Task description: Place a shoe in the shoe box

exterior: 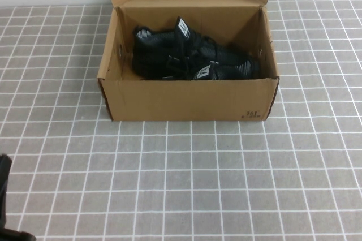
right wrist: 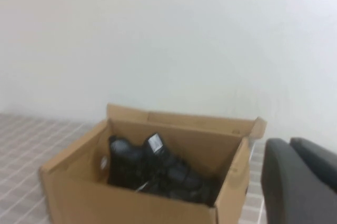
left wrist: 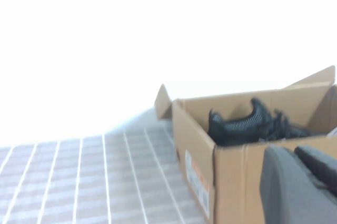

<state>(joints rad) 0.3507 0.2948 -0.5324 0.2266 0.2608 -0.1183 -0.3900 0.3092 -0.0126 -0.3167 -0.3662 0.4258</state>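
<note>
- Grey tiled table (exterior: 181, 184) with white grid lines runs up to a plain pale wall; nothing else is on it but the shoe box (exterior: 186, 102), sitting toward twelve o'clock, lid flap standing open at the back.
- Both black shoes (exterior: 192, 57) already lie inside it, toes pointing opposite ways, tongues poking up near the rim.
- Left gripper (exterior: 5, 196) is parked low at about seven o'clock, well apart from the carton; its fingers are closed.
- Right gripper (right wrist: 300, 182) shows only in its own wrist view, hanging back from the carton, likewise closed.
- Risks, as I judge them: closing the lid could catch on those raised tongues, and a careless arm swing could nudge the light carton.
</note>
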